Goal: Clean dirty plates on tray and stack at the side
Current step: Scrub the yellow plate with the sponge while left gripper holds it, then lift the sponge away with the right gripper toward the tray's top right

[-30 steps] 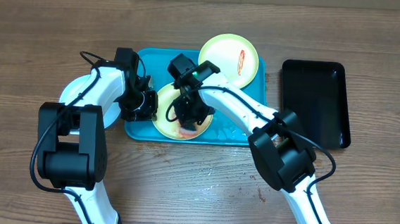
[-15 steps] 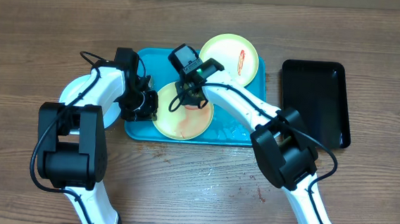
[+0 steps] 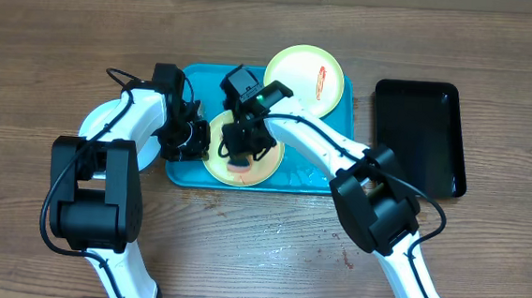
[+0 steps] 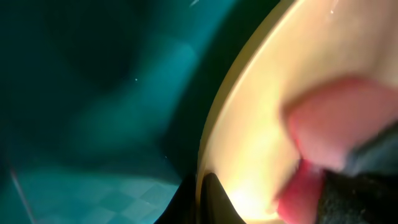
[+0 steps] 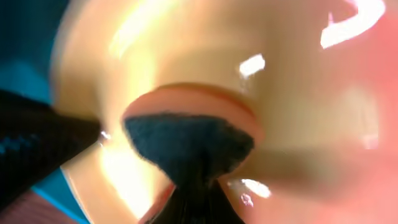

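Note:
On the teal tray (image 3: pixel 205 81) a yellow-green plate (image 3: pixel 265 168) lies at the front middle. My left gripper (image 3: pixel 194 140) is shut on its left rim; the left wrist view shows the fingertips (image 4: pixel 203 200) pinching the rim of the plate (image 4: pixel 261 130). My right gripper (image 3: pixel 242 147) is shut on a pink sponge with a dark pad (image 5: pixel 186 140) and presses it on that plate (image 5: pixel 298 74). A second yellow-green plate (image 3: pixel 300 69) with a red smear sits at the tray's back right corner. A pale blue plate (image 3: pixel 97 124) lies left of the tray, partly under my left arm.
A smaller black tray (image 3: pixel 417 131) lies on the wooden table to the right of the teal tray. A small red spot marks the table (image 3: pixel 345 259) near the front. Both arms cross over the teal tray's left half.
My right gripper moved the sponge from the plate's front to its back edge, then back toward the front. The left gripper kept hold of the rim.

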Action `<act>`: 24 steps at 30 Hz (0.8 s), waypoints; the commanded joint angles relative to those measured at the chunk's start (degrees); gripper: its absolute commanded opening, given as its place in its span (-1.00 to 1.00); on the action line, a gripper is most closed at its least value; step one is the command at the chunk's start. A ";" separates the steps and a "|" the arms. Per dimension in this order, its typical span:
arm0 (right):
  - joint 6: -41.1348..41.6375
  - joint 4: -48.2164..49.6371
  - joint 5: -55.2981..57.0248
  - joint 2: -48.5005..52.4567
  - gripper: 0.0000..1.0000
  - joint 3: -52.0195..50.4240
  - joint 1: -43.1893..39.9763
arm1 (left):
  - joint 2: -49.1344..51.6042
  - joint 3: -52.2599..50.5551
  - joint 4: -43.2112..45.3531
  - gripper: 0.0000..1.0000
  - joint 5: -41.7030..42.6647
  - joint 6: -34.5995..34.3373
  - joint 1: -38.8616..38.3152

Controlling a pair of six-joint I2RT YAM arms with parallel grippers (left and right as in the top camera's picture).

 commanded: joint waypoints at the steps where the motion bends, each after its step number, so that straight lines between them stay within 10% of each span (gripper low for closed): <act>1: 0.98 -2.95 9.64 1.29 -0.93 -0.26 -0.11 | 2.86 -1.81 -0.55 -0.92 -3.17 1.31 -0.28; 24: 5.81 -21.88 18.86 -11.93 -0.93 27.74 -5.11 | -9.42 -1.70 -2.54 -0.92 -14.16 1.25 -0.28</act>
